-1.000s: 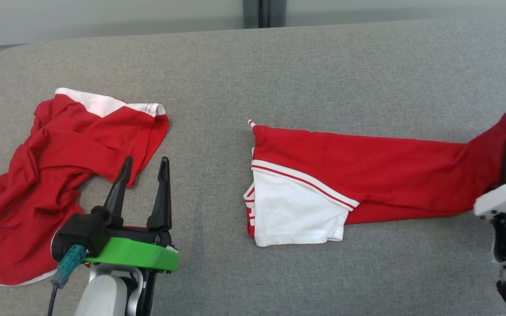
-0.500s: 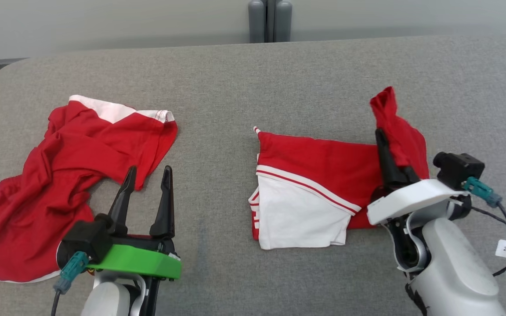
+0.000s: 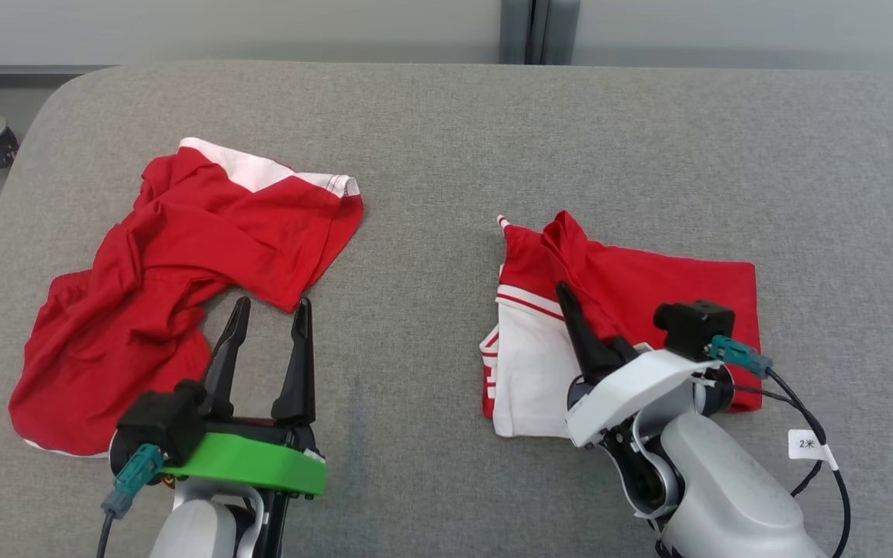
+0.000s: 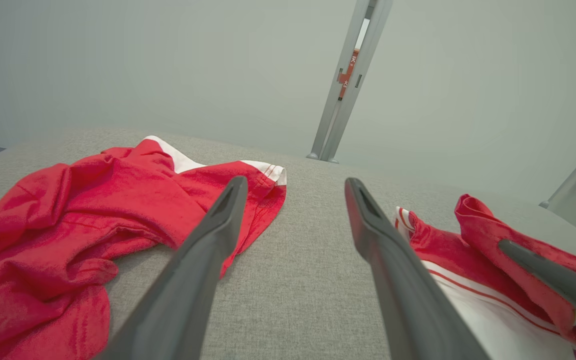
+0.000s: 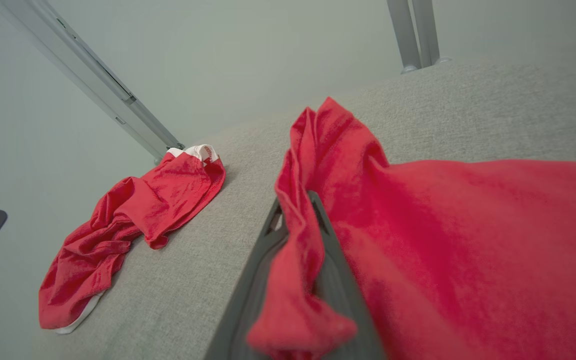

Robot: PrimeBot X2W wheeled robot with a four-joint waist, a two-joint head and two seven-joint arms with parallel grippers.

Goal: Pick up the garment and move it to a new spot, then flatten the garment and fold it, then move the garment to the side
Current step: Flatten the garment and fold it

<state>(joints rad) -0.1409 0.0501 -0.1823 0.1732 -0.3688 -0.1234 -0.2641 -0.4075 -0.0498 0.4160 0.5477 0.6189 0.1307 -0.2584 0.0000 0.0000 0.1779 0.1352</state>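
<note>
Since the earlier frames the right gripper [image 3: 567, 298] has carried the loose red end of the garment [image 3: 663, 287] back over its own body, from the stretched-out right end to a spot above the white panel [image 3: 528, 372] at its left end. The long red strip now lies doubled into a short rectangle. The head camera has also swung, which shifts the whole scene to the right in that view.

The right gripper's fingers are pinched together on a bunched fold of red cloth. In the right wrist view the fold stands up in a ridge past the fingertips and drapes down between them. The garment sits on the right half of the grey fabric-covered table [image 3: 431, 155], roughly midway between the far and near edges. Its folded edge runs straight on the right, and a small striped corner sticks out at the far left.

The left gripper [image 3: 272, 310] hovers by the near edge on the left half of the table, its two dark fingers spread wide with nothing between them. Its tips are just beside a second garment [image 3: 183, 263], which is red with a white band, crumpled, and well apart from the one being folded. A grey post [image 3: 536, 31] stands behind the far edge. A cable [image 3: 843, 496] with a small white tag [image 3: 805, 444] loops from the right wrist
</note>
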